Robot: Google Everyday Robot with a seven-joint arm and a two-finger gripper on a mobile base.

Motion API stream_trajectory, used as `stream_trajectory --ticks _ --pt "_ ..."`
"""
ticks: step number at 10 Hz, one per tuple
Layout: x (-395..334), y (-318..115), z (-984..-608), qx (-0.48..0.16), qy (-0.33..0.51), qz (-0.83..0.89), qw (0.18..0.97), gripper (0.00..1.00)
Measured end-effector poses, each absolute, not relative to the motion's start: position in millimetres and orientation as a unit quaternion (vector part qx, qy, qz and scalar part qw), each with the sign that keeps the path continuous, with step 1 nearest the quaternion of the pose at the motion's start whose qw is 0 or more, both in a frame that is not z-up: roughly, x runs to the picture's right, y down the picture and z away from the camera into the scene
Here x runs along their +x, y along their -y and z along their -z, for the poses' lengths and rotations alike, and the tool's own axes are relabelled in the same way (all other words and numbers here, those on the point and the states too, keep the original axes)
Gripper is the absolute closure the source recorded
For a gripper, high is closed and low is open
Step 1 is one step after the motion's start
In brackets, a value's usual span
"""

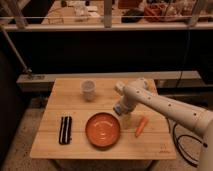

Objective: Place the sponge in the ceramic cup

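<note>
The counter [55, 145] carries a striped oblong [65, 130] near its left edge, lying parallel to that edge. The cup [88, 90], pale and straight-sided, stands upright toward the rear edge, well apart from the other items. The plate [102, 129] sits near the front edge, at centre. The sponge [118, 108], a small light-blue block, lies just behind the plate's right rim, at the end effector [123, 116]. Its jaws stand wide apart, and contact with the sponge cannot be confirmed. An orange stick [141, 126] lies right of the plate. The arm [165, 107] enters over the right edge.
</note>
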State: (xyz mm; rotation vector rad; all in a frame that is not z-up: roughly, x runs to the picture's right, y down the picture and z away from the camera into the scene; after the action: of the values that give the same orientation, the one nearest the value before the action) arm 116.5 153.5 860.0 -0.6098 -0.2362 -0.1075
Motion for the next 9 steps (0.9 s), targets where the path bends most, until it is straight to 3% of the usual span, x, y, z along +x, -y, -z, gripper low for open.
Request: stream_trajectory --ticks 9 --pt "118.4 -164.2 -867.6 -0.311 0.121 0.057 0.941 0.20"
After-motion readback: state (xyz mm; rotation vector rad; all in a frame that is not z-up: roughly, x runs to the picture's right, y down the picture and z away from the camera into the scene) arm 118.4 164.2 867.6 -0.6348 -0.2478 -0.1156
